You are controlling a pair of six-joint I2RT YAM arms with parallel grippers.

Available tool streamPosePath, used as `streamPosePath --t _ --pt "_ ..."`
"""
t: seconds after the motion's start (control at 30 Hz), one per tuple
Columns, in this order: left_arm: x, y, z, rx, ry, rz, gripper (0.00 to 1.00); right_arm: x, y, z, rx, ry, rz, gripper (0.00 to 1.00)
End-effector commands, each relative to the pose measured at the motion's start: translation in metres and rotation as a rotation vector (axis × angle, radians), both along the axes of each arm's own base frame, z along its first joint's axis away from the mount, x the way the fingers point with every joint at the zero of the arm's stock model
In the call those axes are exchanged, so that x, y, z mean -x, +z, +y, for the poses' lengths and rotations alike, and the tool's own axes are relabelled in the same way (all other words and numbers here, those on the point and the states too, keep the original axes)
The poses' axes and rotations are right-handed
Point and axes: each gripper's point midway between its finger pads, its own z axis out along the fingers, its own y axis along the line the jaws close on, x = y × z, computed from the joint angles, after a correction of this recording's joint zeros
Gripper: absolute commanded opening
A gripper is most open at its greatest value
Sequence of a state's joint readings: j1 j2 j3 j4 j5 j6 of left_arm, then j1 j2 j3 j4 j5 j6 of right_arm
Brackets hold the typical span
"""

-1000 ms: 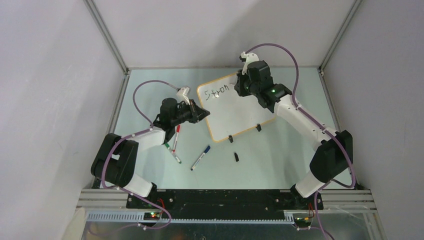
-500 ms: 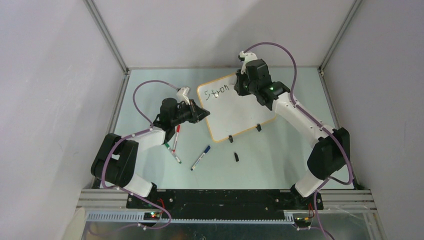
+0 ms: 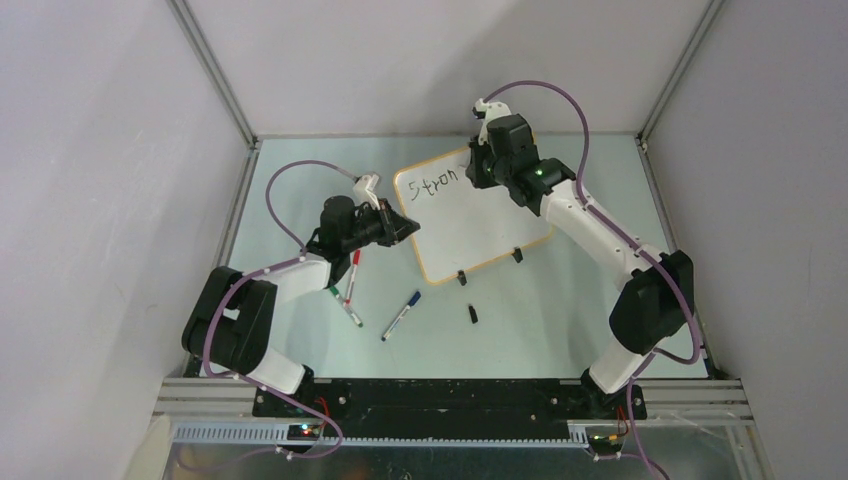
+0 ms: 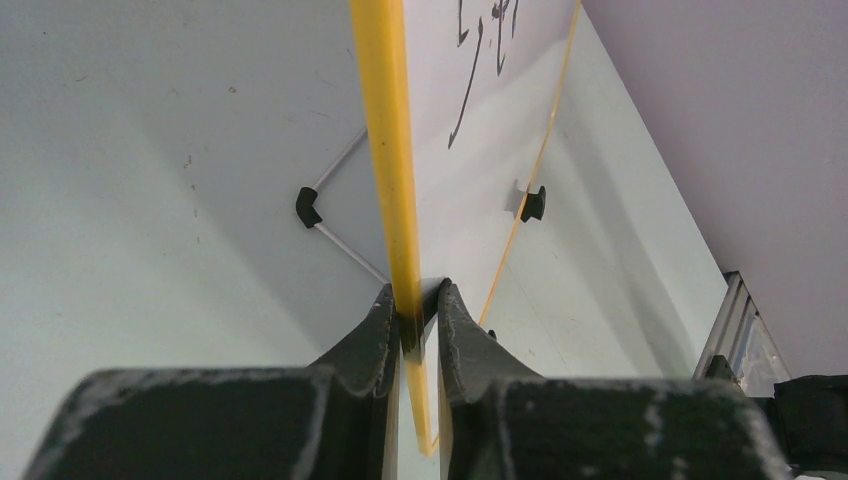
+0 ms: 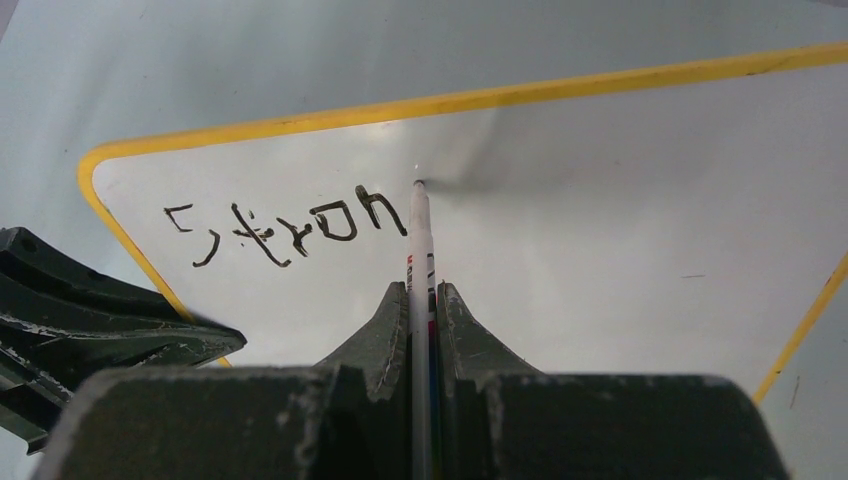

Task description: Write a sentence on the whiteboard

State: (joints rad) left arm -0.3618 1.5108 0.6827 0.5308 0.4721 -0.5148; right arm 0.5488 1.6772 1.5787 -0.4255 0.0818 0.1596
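The whiteboard (image 3: 480, 225) with its orange-yellow rim lies tilted at mid-table. The sentence (image 3: 433, 185) reads "Stron" near its top left corner; it also shows in the right wrist view (image 5: 290, 225). My left gripper (image 3: 408, 228) is shut on the whiteboard's left edge (image 4: 385, 150), jaws pinching the rim. My right gripper (image 3: 478, 170) is shut on a white marker (image 5: 419, 250), tip on the board just right of the last letter. The board fills the right wrist view (image 5: 600, 220).
Loose markers lie on the table left of the board: a red-capped one (image 3: 353, 262), a green one (image 3: 338, 293), a blue one (image 3: 402, 314). A black cap (image 3: 472, 313) lies below the board. Two black clip feet (image 3: 462, 277) (image 3: 517, 256) sit on its near edge.
My right gripper has moved left and slightly away along the board's top, bringing the marker next to the last letter. The left arm and the whiteboard have not moved.
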Motion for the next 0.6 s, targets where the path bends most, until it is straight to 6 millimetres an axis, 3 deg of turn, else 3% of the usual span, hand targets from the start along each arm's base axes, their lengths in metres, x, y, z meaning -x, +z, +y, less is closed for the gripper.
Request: streamPosePath --t 0.0,0.57 --pt "0.004 -0.025 0.009 -0.108 0.011 0.012 0.0 -0.003 0.01 0.008 -0.01 0.019 -0.027 0.0" --pt "0.004 -0.027 0.009 -0.11 0.011 0.015 0.0 0.01 -0.005 0.002 0.034 0.041 0.011 0.0"
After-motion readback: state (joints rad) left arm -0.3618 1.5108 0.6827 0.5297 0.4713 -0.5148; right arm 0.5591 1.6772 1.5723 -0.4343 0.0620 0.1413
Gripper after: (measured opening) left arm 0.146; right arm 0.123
